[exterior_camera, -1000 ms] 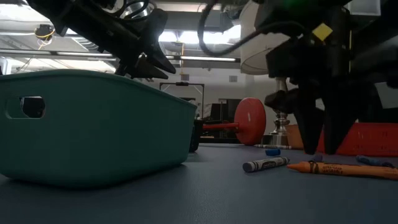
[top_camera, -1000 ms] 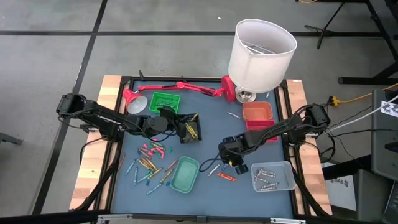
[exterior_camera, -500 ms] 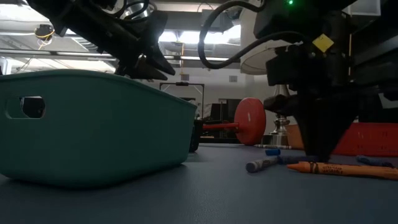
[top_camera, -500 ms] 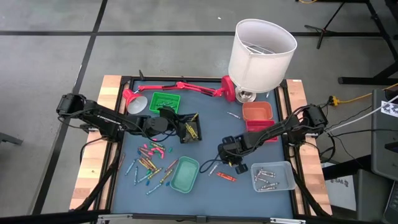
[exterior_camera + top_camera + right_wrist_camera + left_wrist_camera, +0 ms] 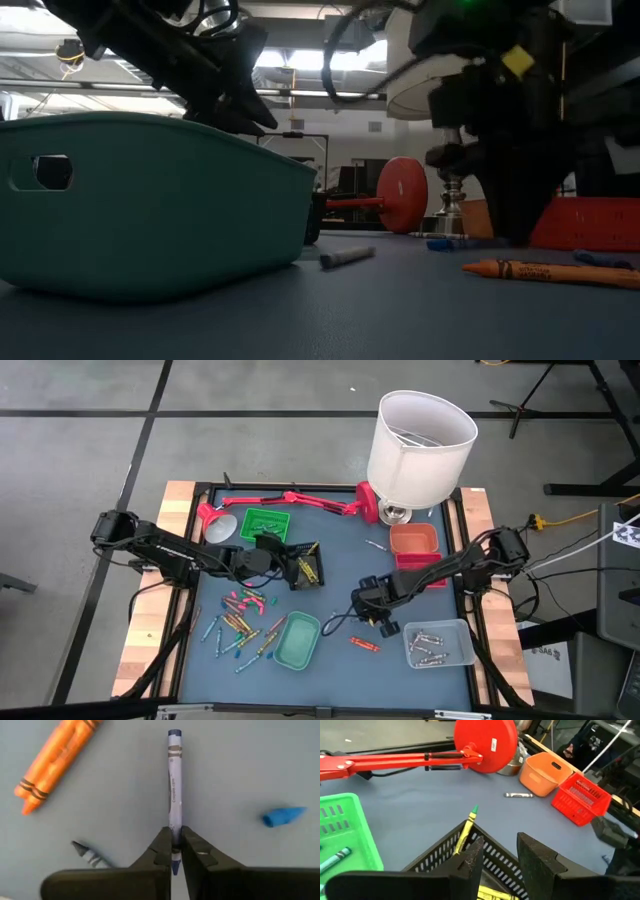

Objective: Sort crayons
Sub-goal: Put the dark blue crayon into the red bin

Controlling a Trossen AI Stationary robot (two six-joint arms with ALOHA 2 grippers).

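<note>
Since a second ago the right gripper (image 5: 172,851) has clenched a blue-grey crayon (image 5: 174,780) near the teal tray (image 5: 297,640); left gripper (image 5: 495,860) still part open; many crayons (image 5: 240,628) left.

We see that the right claw (image 5: 173,851), open around a blue crayon (image 5: 174,785) a second ago, has closed its fingers on that crayon's end. In the low view the grey crayon (image 5: 346,257) has shifted from just beside the orange crayon (image 5: 548,271) to a spot near the teal tray (image 5: 150,200), and the right arm has moved slightly.
</note>
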